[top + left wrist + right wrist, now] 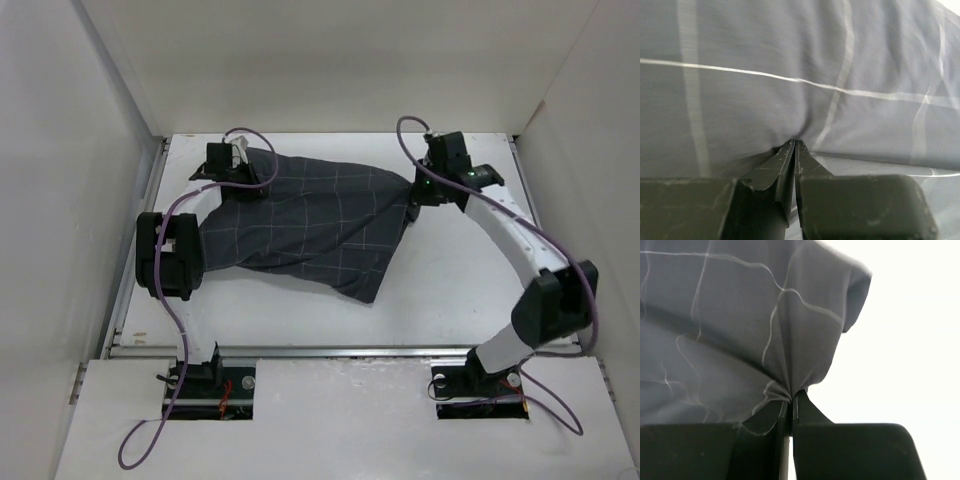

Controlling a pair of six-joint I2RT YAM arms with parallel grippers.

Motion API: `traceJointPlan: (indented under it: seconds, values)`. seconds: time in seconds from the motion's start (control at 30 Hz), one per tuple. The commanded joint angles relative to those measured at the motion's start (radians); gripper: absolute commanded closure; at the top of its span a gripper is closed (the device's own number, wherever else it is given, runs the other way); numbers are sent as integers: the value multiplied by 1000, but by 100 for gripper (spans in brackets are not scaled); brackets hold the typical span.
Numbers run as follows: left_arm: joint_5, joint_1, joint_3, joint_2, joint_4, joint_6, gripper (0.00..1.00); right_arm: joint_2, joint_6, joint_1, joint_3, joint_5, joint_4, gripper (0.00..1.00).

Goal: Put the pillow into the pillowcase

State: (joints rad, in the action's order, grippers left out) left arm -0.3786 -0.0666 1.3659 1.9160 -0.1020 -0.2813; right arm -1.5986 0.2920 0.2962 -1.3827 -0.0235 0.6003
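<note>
The dark grey-navy checked pillowcase (320, 225) lies spread and bulging across the middle of the white table. The pillow itself is hidden; no cream surface shows. My left gripper (247, 172) sits at the case's far left corner, shut on a pinch of its fabric (794, 142). At the far right corner my right gripper (413, 205) is shut on a gathered fold of the pillowcase (715, 340), with the cloth bunched right at the fingertips (792, 395). The case hangs stretched between the two grippers.
White walls enclose the table (450, 280) on the left, back and right. Purple cables loop off both arms. The near edge has a metal rail (350, 350) and the two arm bases.
</note>
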Motion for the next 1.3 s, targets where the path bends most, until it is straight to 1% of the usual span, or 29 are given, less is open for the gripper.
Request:
traceJointPlan:
  seconds: [0.0, 0.07, 0.1, 0.13, 0.2, 0.23, 0.27, 0.3, 0.33, 0.4, 0.43, 0.53, 0.57, 0.6, 0.63, 0.67, 0.7, 0.77, 0.83, 0.87, 0.9, 0.93, 1.0, 1.03, 1.1, 1.13, 1.17, 1.27]
  values:
    - [49, 8, 39, 6, -31, 25, 97, 178, 19, 41, -227, -176, 535, 100]
    - [49, 8, 48, 6, -31, 25, 97, 219, 33, 54, -320, -232, 639, 100]
    - [49, 8, 48, 6, -31, 25, 97, 233, 57, 54, -382, -292, 694, 100]
    - [49, 8, 48, 6, -31, 25, 97, 233, 58, 54, -395, -315, 704, 100]
    - [49, 8, 59, 6, -22, 25, 97, 244, 68, 44, -366, -316, 675, 100]
    - [40, 8, 59, 6, -22, 25, 97, 244, 68, 35, -299, -293, 632, 100]
    - [40, 8, 68, 15, -22, 25, 97, 244, 68, 26, -261, -271, 615, 96]
    - [30, 8, 68, 15, -22, 25, 97, 244, 68, 26, -218, -247, 590, 64]
    - [30, 8, 68, 15, -22, 15, 97, 244, 78, 14, -140, -230, 570, 50]
    - [21, 8, 68, 15, -22, 14, 97, 264, 88, 5, -78, -230, 517, 41]
    - [12, 8, 68, 6, -22, 14, 97, 284, 88, 4, -61, -219, 504, 29]
    - [-12, 8, 42, -20, -2, 4, 97, 408, 88, -6, 16, -156, 425, 26]
    - [-13, 8, 42, -29, -2, 4, 97, 437, 98, -34, 75, -101, 383, 26]
    - [-25, 8, 30, -29, 7, 4, 95, 483, 98, -45, 106, -80, 372, 26]
    - [-25, 8, 30, -44, 7, 4, 95, 496, 122, -54, 132, -67, 372, 26]
    - [-25, 8, 30, -58, 7, 4, 95, 496, 143, -63, 154, -97, 381, 27]
    - [-16, 8, 30, -58, -2, 16, 95, 496, 163, -63, 183, -116, 426, 30]
    - [-16, 8, 30, -80, -2, 16, 95, 496, 176, -63, 209, -141, 470, 31]
    - [-16, 8, 39, -80, -11, 25, 95, 496, 203, -63, 261, -141, 515, 31]
    - [-16, -1, 48, -89, -25, 25, 94, 505, 231, -63, 319, -115, 515, 31]
    - [-16, -13, 58, -98, -25, 25, 94, 514, 231, -63, 320, -96, 515, 32]
    - [-2, -22, 58, -98, -25, 36, 94, 525, 249, -63, 389, -78, 486, 33]
    - [27, -56, 87, -107, -60, 36, 94, 537, 272, -63, 450, -24, 454, 39]
    - [36, -67, 87, -120, -61, 36, 94, 551, 272, -63, 511, 40, 428, 40]
    - [37, -94, 96, -144, -61, 48, 94, 565, 291, -63, 568, 85, 333, 41]
    - [37, -104, 96, -153, -61, 48, 94, 565, 291, -63, 592, 133, 302, 45]
    - [37, -113, 96, -153, -61, 48, 93, 565, 291, -63, 635, 161, 233, 45]
    - [37, -151, 96, -178, -70, 48, 92, 545, 267, -63, 717, 264, 109, 45]
